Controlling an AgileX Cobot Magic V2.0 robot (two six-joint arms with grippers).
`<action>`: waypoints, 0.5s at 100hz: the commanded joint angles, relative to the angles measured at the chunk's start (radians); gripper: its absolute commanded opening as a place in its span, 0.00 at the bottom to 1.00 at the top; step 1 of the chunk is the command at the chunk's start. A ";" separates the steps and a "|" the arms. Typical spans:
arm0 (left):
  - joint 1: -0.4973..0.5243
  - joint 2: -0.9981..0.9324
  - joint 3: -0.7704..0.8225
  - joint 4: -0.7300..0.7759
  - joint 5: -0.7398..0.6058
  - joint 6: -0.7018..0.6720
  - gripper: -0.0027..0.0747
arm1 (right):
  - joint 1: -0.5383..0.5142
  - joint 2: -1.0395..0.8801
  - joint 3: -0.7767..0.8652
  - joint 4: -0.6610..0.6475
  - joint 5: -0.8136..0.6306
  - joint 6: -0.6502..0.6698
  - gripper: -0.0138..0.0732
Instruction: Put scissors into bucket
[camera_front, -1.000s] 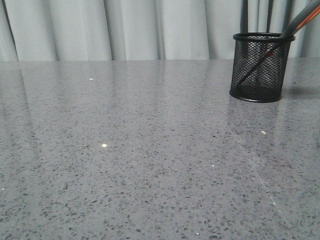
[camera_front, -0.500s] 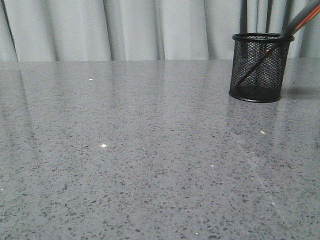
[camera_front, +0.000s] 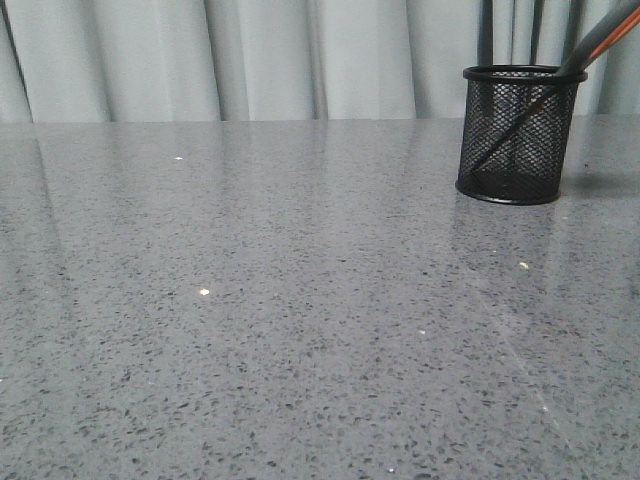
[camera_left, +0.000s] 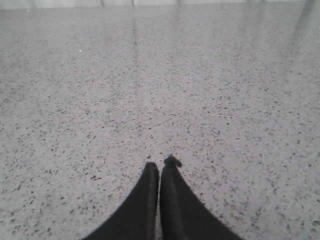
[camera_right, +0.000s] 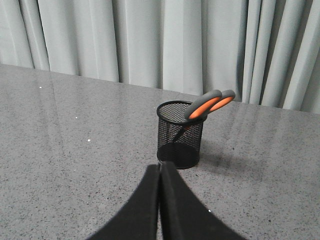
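table (camera_front: 250, 320): grey speckled stone, takes up nearly the whole front view, nothing else on it apart from the cup stuff far right near the back edge

curtain (camera_right: 150, 40): pale, pleated, hanging behind the table, just backdrop

bucket (camera_front: 520, 135): black mesh cup, standing upright on the table, far right in the front view, looks steady

scissors (camera_right: 209, 104): already in the bucket, blades down and visible through the mesh as a slanted dark line, grey and orange handles poking out over the rim and leaning to one side, resting against the rim as far as can be told

right gripper (camera_right: 160, 172): fingers pressed together, holding nothing, pulled back from the bucket and well apart from it, pointed roughly at it

left gripper (camera_left: 160, 167): also closed up on nothing, sitting low over bare table, nowhere near the bucket

progress: pretty much done, judging by this. Scissors inside, nothing gripping them, bucket not tipped

left to do: nothing obvious, maybe just parking the arms. Only worry would be the long handles making the light cup top-heavy, but looks stable right now
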 joint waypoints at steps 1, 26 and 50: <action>0.000 -0.027 0.041 -0.003 -0.069 -0.002 0.01 | 0.001 0.021 -0.019 0.012 -0.079 -0.003 0.11; 0.000 -0.027 0.041 -0.003 -0.069 -0.002 0.01 | 0.001 0.021 -0.019 0.012 -0.079 -0.003 0.11; 0.000 -0.027 0.041 -0.003 -0.069 -0.002 0.01 | -0.006 0.021 0.017 -0.143 -0.095 -0.003 0.11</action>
